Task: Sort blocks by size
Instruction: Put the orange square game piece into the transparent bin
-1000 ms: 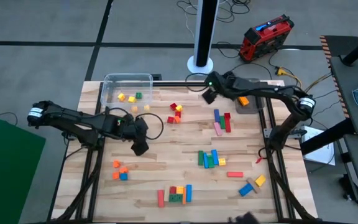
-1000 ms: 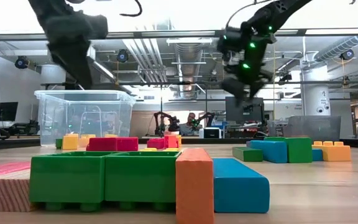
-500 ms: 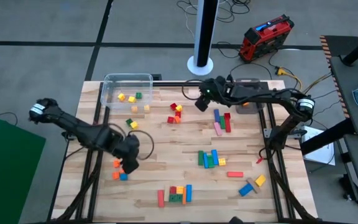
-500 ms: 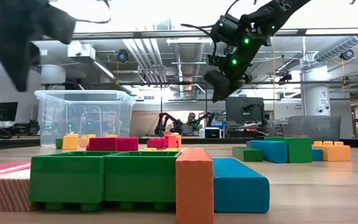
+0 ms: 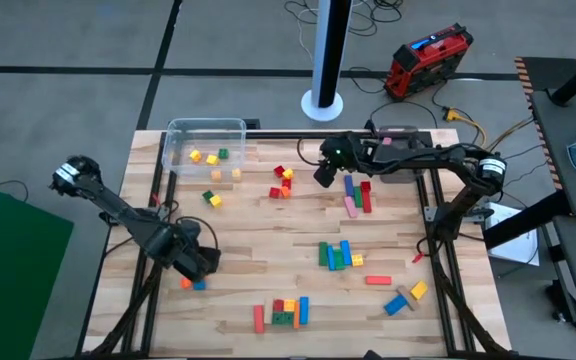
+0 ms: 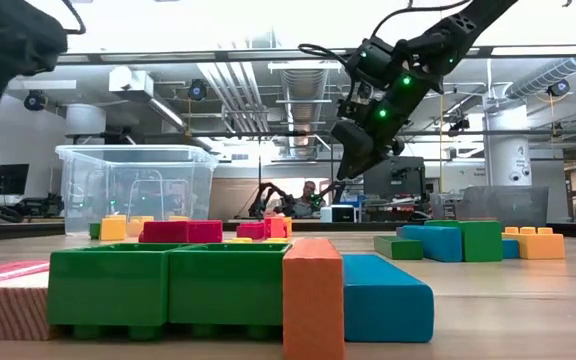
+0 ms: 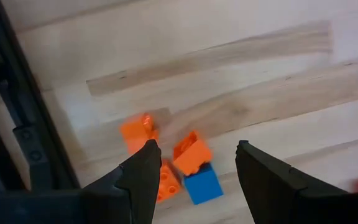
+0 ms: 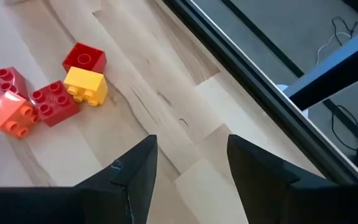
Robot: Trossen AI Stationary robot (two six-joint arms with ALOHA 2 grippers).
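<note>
The left gripper [image 5: 196,268] hangs low over the near left part of the table [image 5: 268,235], right above a little cluster of orange cubes [image 7: 165,158] and a blue cube [image 7: 202,184]. Its jaws are open, empty, with the cluster showing between them in the left wrist view.

The right gripper [image 5: 322,171] is up at the far side of the table, just beside a small pile of red cubes [image 8: 42,87], a yellow cube [image 8: 86,85] and one orange-pink cube [image 8: 10,112]. Its jaws are open too and hold nothing.

The rest of the blocks lie scattered. A clear tub [image 5: 205,129] at the far left corner holds a few yellow cubes and a green one [image 5: 223,153], with a yellow and green pair [image 5: 211,199] just outside it on the table. Blue, red and pink bars [image 5: 356,194] lie near the right gripper. A green and blue group [image 5: 336,255] sits mid-table. Along the near edge are a red bar [image 5: 259,318] beside a green, orange and blue group [image 5: 290,312], and further right a red bar [image 5: 377,281] and a blue, tan and yellow set [image 5: 405,298].
</note>
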